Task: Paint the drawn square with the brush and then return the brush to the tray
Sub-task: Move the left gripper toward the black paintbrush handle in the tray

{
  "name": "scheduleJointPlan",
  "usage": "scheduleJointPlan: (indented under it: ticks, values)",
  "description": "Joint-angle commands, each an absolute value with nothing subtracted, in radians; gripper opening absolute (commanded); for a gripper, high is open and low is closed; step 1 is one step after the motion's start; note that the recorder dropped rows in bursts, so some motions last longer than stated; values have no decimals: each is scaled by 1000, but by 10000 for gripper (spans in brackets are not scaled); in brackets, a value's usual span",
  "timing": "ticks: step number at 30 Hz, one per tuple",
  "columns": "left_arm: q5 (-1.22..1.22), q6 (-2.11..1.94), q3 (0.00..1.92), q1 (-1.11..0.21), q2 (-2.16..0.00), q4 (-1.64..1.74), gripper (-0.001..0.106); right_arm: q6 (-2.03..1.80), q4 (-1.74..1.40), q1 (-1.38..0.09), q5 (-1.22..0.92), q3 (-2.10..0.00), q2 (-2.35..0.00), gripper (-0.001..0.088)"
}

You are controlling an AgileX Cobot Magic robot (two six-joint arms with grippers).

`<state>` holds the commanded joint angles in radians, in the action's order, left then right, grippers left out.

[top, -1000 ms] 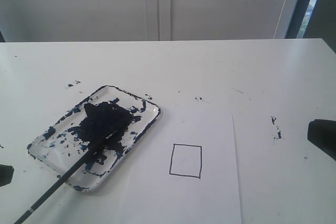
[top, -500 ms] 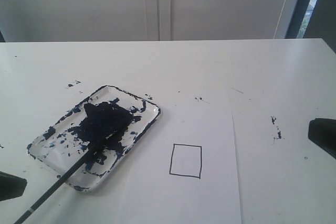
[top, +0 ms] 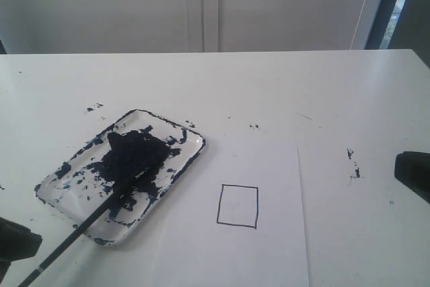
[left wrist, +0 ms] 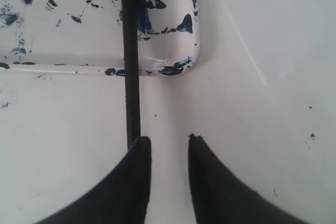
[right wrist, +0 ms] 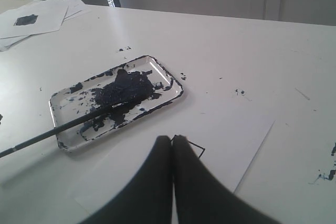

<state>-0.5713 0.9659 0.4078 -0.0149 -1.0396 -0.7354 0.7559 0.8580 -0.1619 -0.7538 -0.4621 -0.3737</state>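
Observation:
The tray (top: 178, 126) lies left of centre, smeared with dark blue paint and holding a large blob. The brush (top: 80, 228) rests with its tip in the blob and its black handle slanting over the tray's near rim toward the lower left. The drawn square (top: 238, 206) is blank white on the paper. My left gripper (left wrist: 165, 140) is open just above the table. The brush handle (left wrist: 130, 77) runs under its one finger, outside the gap. In the exterior view only a dark part of it shows at the lower left edge. My right gripper (right wrist: 172, 139) is shut and empty, and partly hides the square (right wrist: 195, 148) only in its own wrist view.
The white paper sheet (top: 269, 166) lies on the white table, with paint specks (top: 353, 164) to its right and some (top: 94, 107) behind the tray (right wrist: 173, 85). A stack of painted sheets (right wrist: 31, 17) lies far off in the right wrist view. A wall stands behind the table.
The left gripper has come further into view at the lower left edge, nearer the brush handle's end. The brush, tray and right arm have not moved.

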Motion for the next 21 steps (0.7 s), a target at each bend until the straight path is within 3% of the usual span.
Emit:
scheduleJointPlan:
  ticks: [21]
  values:
    - [-397, 915, 408, -155, -1203, -589, 421, 756, 858, -162, -754, -462, -374, 0]
